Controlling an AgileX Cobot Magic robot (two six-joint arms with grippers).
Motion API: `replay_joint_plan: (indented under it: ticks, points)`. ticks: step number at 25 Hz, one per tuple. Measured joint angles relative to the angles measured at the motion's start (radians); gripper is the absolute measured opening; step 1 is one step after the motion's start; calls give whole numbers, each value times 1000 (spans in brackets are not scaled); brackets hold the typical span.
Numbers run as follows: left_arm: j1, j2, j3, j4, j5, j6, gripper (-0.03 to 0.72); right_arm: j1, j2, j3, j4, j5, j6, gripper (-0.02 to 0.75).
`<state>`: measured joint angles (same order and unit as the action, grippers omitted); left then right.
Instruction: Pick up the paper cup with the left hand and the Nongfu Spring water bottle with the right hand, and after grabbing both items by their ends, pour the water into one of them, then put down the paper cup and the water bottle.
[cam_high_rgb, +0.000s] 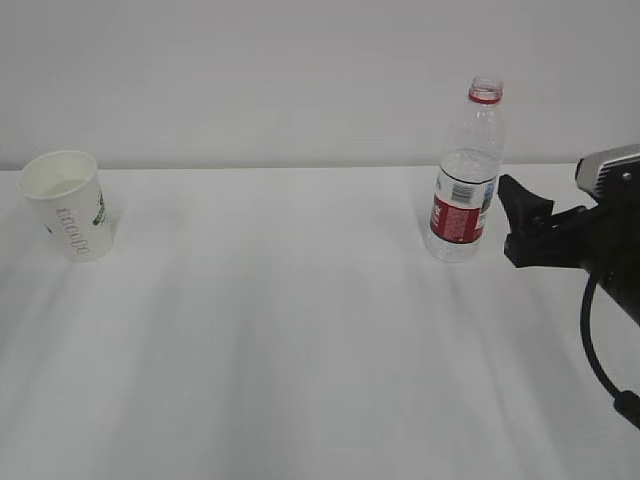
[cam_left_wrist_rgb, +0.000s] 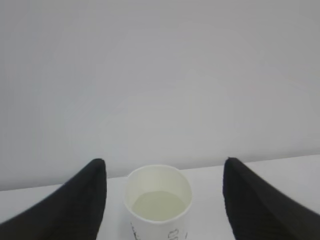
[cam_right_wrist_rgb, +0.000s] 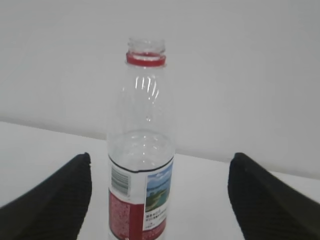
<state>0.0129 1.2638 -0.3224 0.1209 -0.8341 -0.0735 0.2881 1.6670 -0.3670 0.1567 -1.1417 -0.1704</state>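
Exterior view, cup (cam_high_rgb: 70, 205): upright, table's (cam_high_rgb: 300, 350) far left, standing free.
Bottle (cam_high_rgb: 467, 175): upright, capless, right of centre.
Left gripper (cam_left_wrist_rgb: 162, 200): jaws spread, clear of cup.
Right gripper (cam_high_rgb: 520, 225): jaws wide, just beside bottle, drawing away.

Matt paper cup (cam_high_rgb: 68, 205); glossy clear ribbed plastic bottle (cam_high_rgb: 467, 175).

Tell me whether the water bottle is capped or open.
Open. The Nongfu Spring water bottle stands upright with a bare neck: only the red ring shows below its mouth, no cap.
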Motion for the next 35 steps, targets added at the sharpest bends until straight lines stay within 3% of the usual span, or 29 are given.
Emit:
replay_joint_plan:
  ticks: [6,13,26,35]
  points:
    - [0,-175,0,1,123,0,528,0,-100,10,0,31,0,641]
    - [0,-372,5,-1,309,0,528,0,-248,12,2,171,-19,629]
    - [0,-699,-55,-27,729,0,528,0,-657,21,15,595,-80,612]
    - [0,-793,-94,-36,924,0,527,0,-893,21,65,814,-154,595]
